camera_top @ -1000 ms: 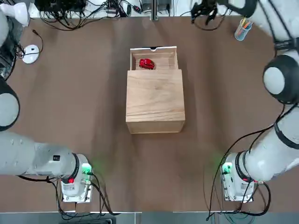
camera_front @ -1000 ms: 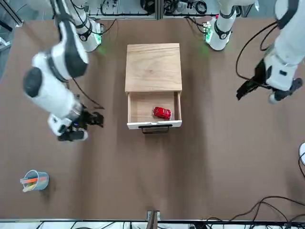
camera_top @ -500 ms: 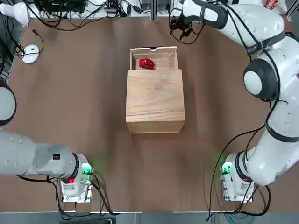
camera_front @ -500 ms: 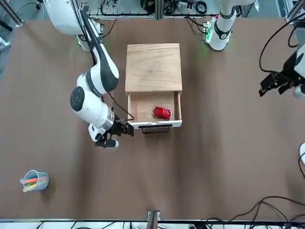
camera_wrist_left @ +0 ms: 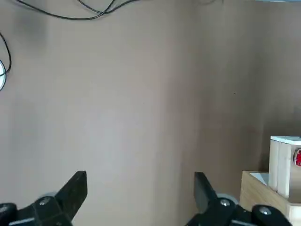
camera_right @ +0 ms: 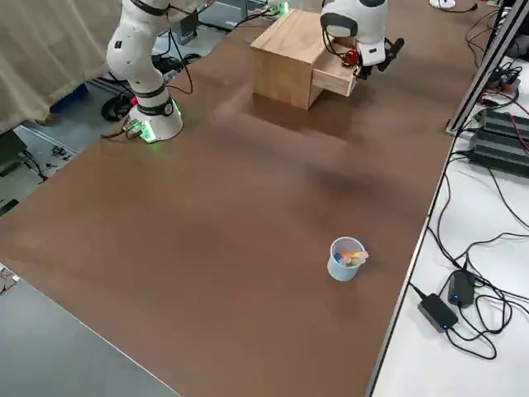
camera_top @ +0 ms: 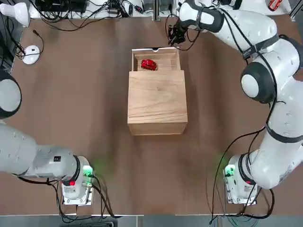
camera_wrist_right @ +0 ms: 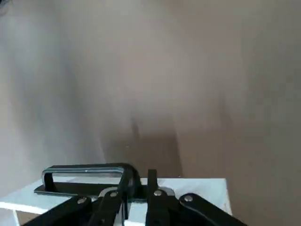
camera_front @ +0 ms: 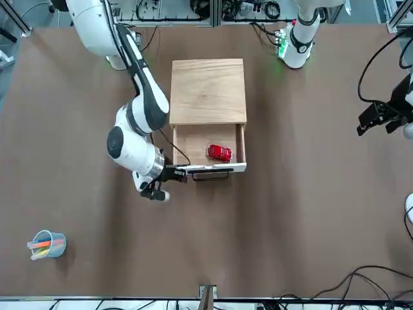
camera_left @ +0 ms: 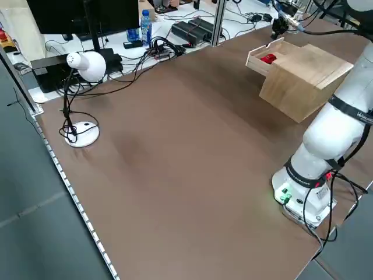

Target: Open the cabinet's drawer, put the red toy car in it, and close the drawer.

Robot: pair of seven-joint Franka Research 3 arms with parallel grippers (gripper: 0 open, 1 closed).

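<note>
- My right pincer (camera_wrist_right: 136,186) is clenched: fingers (camera_wrist_right: 153,188) drawn almost together, only a thin slit between them, nothing clearly clamped.
- It sits low at the drawer (camera_front: 210,169) front, at the corner on my right arm's side, tips pointing in along the front panel.
- The dark handle (camera_wrist_right: 84,172) is right at my fingertips. Its near end is level with them; I can't tell whether I'm touching it.
- The drawer is open, pulled out of the cabinet (camera_top: 157,101) on the side away from my bases.
- The red car (camera_front: 219,153) lies inside the drawer, just past my tips and behind the front wall, roughly mid-tray. It is apart from my fingers.
- The cabinet body comes after the car, between the pincer and my bases, standing square on the table (camera_top: 85,94).
- My left pincer (camera_wrist_left: 141,193) is far off on the other side of the cabinet, hanging over bare table. It is released: fingers (camera_wrist_left: 75,188) spread wide, nothing between them.
- A cup of pens (camera_front: 45,245) is well away from the right pincer, near the table's far edge on my right side.
- A white round-based stand is farthest away, at the far left corner beyond the left pincer.
</note>
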